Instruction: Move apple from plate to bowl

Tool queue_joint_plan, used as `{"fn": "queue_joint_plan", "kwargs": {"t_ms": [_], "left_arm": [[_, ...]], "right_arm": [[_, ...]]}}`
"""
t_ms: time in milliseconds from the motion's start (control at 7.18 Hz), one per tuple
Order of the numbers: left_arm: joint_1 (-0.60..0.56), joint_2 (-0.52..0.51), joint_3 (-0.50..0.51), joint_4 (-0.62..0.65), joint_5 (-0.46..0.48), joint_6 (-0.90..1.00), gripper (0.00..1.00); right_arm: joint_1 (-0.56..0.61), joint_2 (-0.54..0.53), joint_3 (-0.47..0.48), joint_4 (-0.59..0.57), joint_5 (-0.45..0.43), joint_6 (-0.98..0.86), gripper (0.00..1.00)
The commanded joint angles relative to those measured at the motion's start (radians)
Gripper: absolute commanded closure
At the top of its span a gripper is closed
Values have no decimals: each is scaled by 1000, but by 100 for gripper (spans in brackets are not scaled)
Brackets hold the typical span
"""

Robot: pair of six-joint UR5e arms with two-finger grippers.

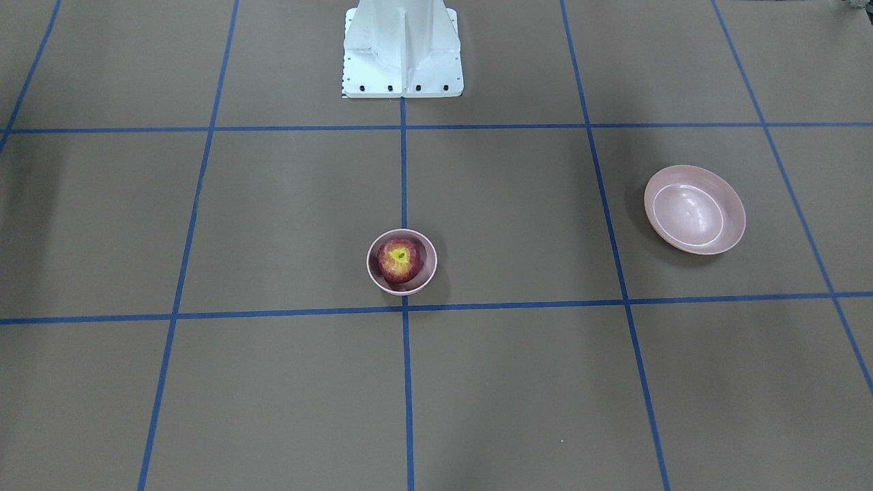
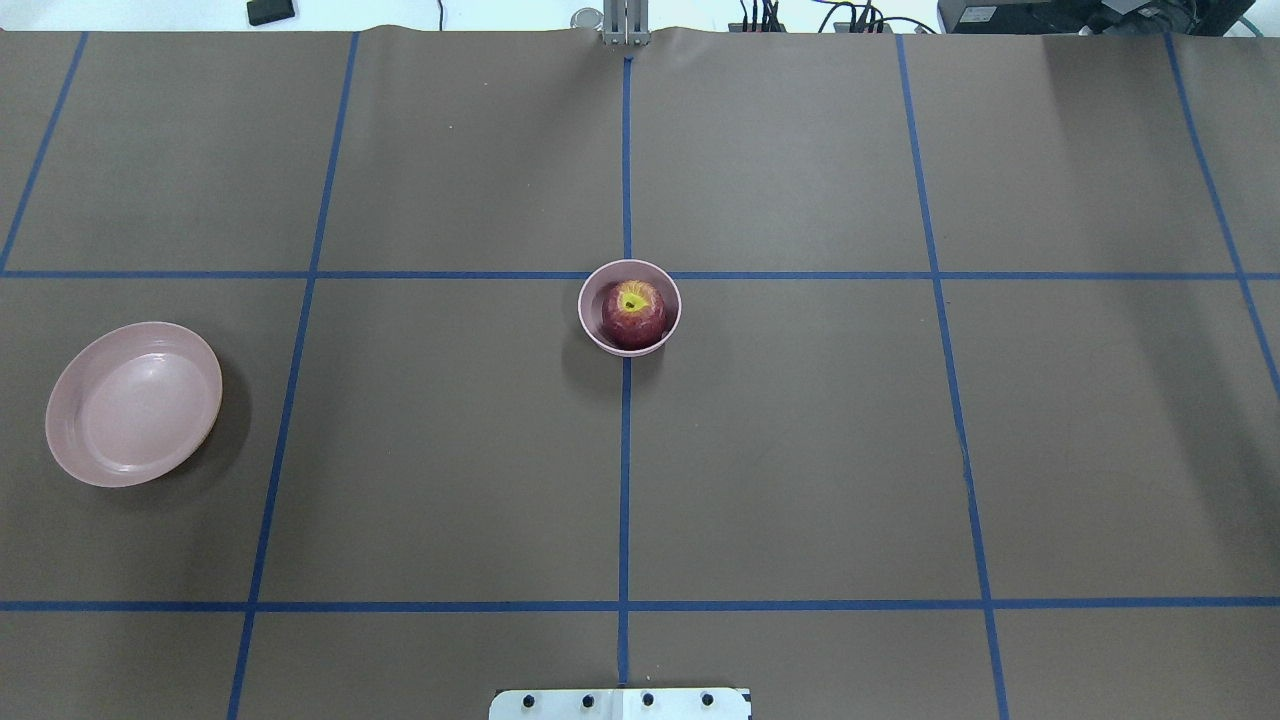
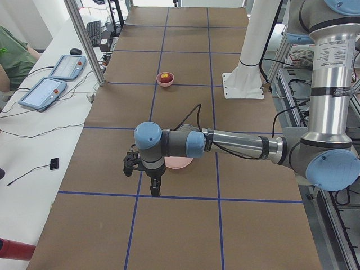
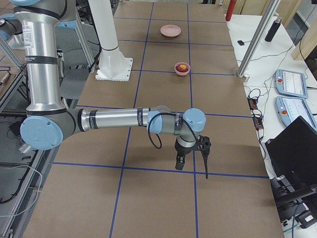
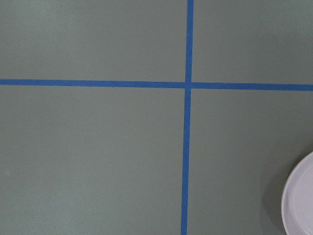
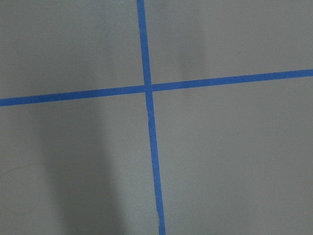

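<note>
The table [image 2: 800, 450] is covered in brown paper and divided into squares by blue tape lines [image 2: 624, 480]. In the left side view, two control tablets [image 3: 67, 66] are laid on a white bench [image 3: 34, 169], with a keyboard [image 3: 94, 32] beyond them. In the right side view, a black monitor [image 4: 297, 148] is seen on that bench.

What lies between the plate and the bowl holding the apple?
In the overhead view, only brown table cover crossed by one blue tape line lies between plate and bowl.
</note>
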Motion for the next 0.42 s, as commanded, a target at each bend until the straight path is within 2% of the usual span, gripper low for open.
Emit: {"fn": "queue_joint_plan", "kwargs": {"t_ms": [0, 279], "left_arm": [[0, 0, 0, -1, -1, 0, 1], [0, 0, -2, -1, -1, 0, 1]], "right_arm": [[0, 2, 1, 0, 1, 1, 0], [0, 12, 1, 0, 0, 10, 0]]}}
